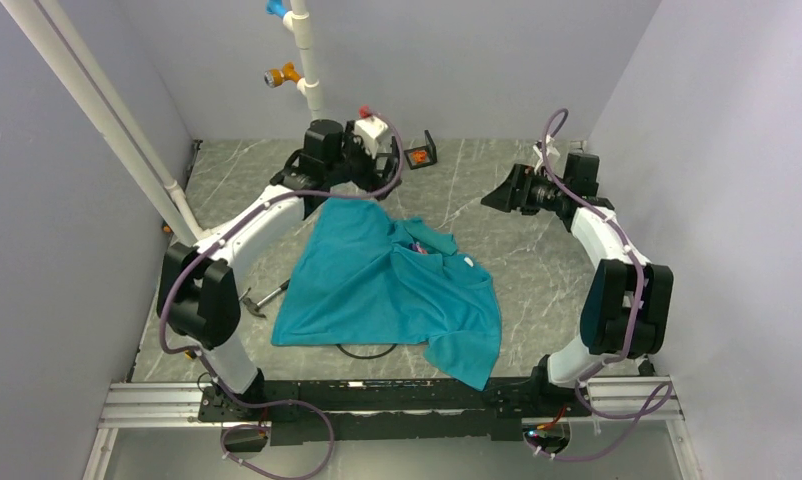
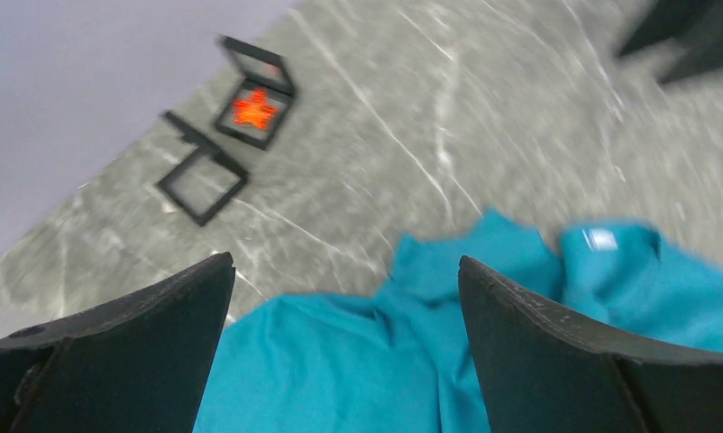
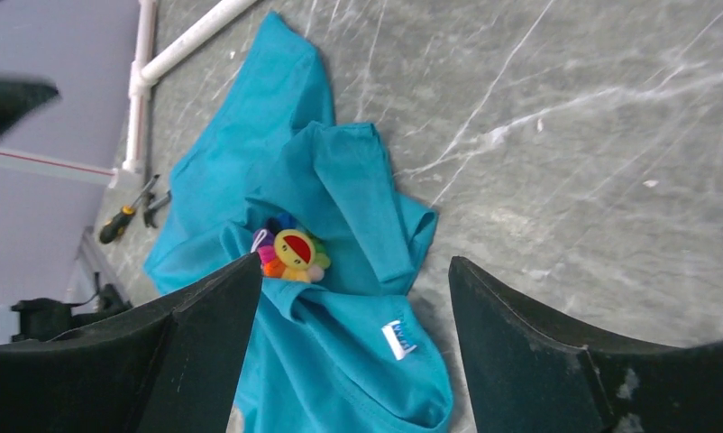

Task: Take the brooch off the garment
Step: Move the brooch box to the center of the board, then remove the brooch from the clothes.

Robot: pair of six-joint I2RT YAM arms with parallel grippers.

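Observation:
The teal garment [image 1: 387, 290] lies crumpled in the middle of the table. The brooch [image 3: 292, 254], a small flower face with coloured petals, sits in a fold near the collar and shows as a pink speck [image 1: 414, 247] from above. My left gripper [image 2: 344, 260] hangs open over the garment's far edge [image 2: 358, 361], with nothing between its fingers; that view is blurred. My right gripper [image 3: 354, 260] stands open above the table to the garment's right, apart from the cloth [image 3: 340, 361]. From above, the left gripper [image 1: 369, 185] is at the back and the right gripper [image 1: 491, 199] at back right.
A small open black box holding an orange star [image 2: 254, 108] lies at the back, its lid [image 2: 202, 185] raised, with a second, empty open box beside it. A screwdriver [image 3: 123, 221] lies left of the garment. A white pipe [image 1: 107, 120] slants along the left wall. A black cable [image 1: 367, 350] runs under the garment's near hem.

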